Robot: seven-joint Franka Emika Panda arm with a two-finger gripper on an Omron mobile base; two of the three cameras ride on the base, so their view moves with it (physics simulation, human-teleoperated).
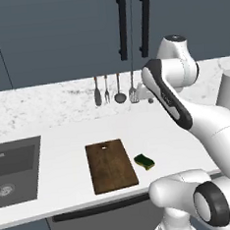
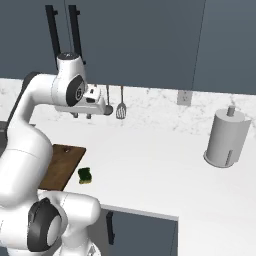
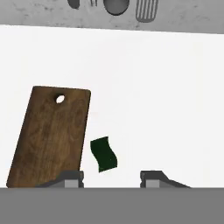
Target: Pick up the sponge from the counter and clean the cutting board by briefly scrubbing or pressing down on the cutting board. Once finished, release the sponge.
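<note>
Small green-topped yellow sponge (image 1: 144,161): laid on broad white surface (image 1: 64,136), just beside dark brown wooden cutting board (image 1: 110,165). Two-finger tool (image 3: 111,178): held high above, released, nothing grasped.

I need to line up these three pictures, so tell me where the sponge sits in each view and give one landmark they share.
Left base view: the sponge lies low and right of centre, on the counter.
Right base view: lower left, near the arm.
Hand view: below centre, above the end effector fingertips.
Shared landmark: the cutting board, just beside the sponge in every view, apart from it.
</note>
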